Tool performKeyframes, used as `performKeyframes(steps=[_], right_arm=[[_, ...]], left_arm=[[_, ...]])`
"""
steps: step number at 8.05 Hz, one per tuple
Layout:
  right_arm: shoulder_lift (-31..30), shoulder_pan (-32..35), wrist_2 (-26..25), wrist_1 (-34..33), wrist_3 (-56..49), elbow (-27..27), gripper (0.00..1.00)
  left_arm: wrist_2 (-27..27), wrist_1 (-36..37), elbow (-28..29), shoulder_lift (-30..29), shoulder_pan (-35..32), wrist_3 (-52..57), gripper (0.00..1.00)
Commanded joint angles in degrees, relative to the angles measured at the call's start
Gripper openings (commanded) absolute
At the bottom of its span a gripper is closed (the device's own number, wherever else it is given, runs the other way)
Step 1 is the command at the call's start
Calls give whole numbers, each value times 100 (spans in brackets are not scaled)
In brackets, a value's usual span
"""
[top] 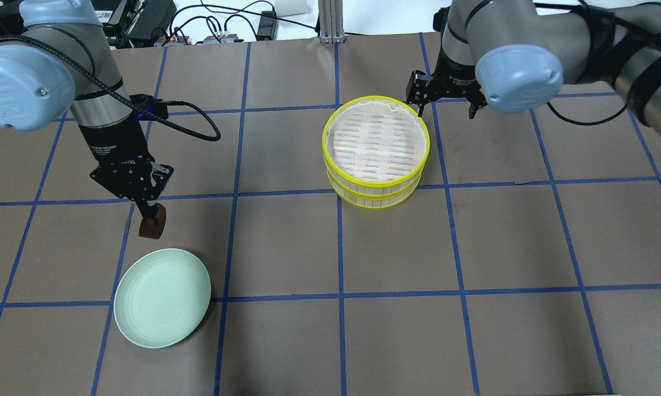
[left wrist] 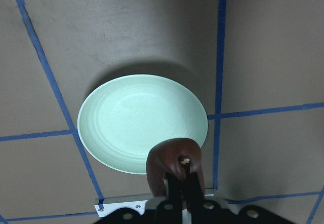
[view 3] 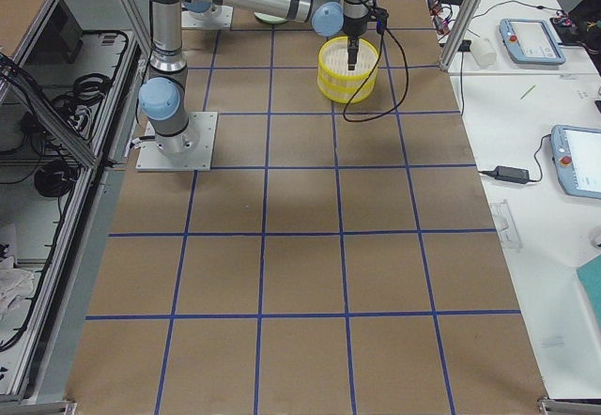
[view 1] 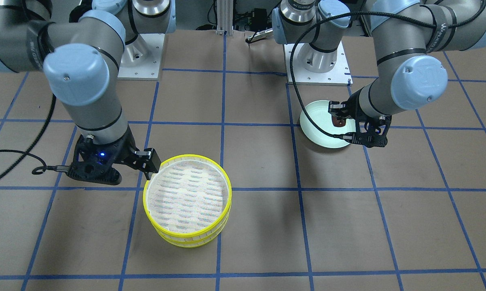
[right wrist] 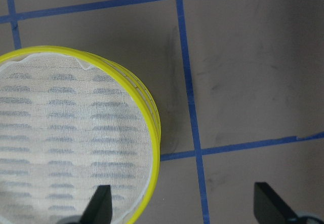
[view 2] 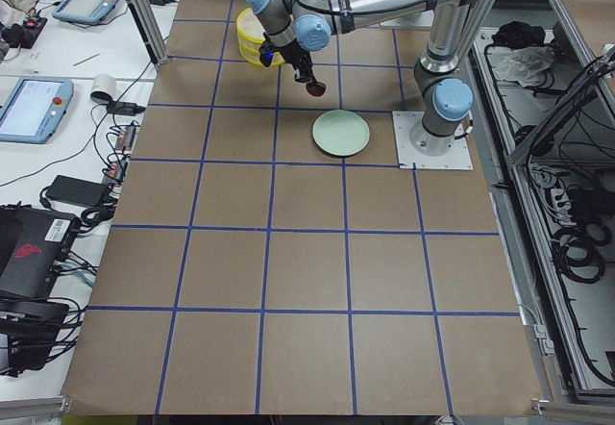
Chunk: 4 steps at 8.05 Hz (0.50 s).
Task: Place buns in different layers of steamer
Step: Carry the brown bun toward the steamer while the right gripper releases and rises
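Observation:
The steamer [top: 375,151] stands as two stacked yellow-rimmed layers; the top layer [view 1: 188,194] shows only its white slatted base. My left gripper [top: 150,213] is shut on the dark reddish-brown bun [top: 153,224] and holds it in the air just beyond the pale green plate [top: 161,297]. The left wrist view shows the bun [left wrist: 169,160] between the fingers, above the plate's edge [left wrist: 101,133]. My right gripper [top: 445,105] is open and empty, its fingers [right wrist: 100,207] in the air above the steamer's rim [right wrist: 147,107]. The cream-white bun is not in view.
The plate [view 1: 320,125] holds nothing. The table is brown with blue tape lines. The arm bases [view 1: 316,68] stand at the robot's edge. Cables trail from both wrists.

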Motion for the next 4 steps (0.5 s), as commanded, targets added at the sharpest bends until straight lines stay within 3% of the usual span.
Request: performKeyframes(steps=[1, 4], right_arm=[[-887, -559, 418, 1420, -289, -254, 100], [-1004, -613, 366, 1628, -317, -219, 100]], left_arm=[[-548, 118, 299, -9, -450, -740, 0], [-1611, 1168, 389, -44, -1136, -1655, 0]])
